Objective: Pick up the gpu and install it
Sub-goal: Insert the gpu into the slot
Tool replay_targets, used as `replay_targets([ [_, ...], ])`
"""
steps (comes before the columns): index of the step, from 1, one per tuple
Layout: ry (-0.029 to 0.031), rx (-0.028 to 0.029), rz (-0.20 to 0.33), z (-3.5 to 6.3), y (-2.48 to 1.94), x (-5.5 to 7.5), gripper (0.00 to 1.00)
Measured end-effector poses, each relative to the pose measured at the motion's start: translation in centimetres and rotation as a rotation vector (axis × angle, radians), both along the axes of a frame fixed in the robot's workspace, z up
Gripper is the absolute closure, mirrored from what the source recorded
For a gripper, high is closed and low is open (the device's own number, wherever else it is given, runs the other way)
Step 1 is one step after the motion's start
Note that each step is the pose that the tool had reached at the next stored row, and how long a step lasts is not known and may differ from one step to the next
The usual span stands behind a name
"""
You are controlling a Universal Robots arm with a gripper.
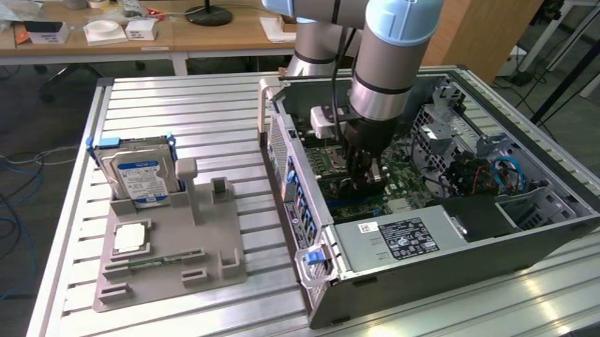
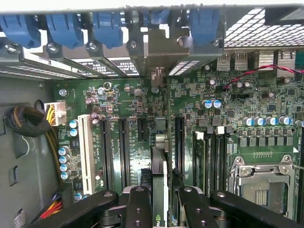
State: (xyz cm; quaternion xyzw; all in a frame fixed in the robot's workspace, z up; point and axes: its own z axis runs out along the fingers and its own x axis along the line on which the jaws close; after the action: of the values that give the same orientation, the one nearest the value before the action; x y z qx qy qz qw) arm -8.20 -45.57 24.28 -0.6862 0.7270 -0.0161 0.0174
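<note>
Gripping the gpu [image 2: 159,185] edge-on over the motherboard [image 2: 133,97]

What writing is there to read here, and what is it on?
Nothing reads clearly.
Blue label on the silver hard drive: blurred.
Black-and-white sticker on the grey metal power supply box: too small.
White print on the green motherboard: too small.
Green mark on the thin black gpu card in the claw: unreadable.

The table [image 1: 187,105] is dull, ribbed silver metal. The holder [image 1: 159,281] is matt grey plastic. The hard drive [image 1: 140,175] is shiny metal with a paper label. The computer case [image 1: 440,281] is grey metal. The motherboard [image 2: 137,95] is glossy green. The gripper [image 2: 164,194] is matt black. The gpu [image 2: 159,166] has a smooth, dark edge. The desk [image 1: 216,35], upper left of the frame, is smooth wood.
</note>
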Motion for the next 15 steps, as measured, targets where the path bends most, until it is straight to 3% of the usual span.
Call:
replay_targets([
  [15, 0.0, 0.0, 0.0, -0.45, -0.01, 0.01, 0.73],
])
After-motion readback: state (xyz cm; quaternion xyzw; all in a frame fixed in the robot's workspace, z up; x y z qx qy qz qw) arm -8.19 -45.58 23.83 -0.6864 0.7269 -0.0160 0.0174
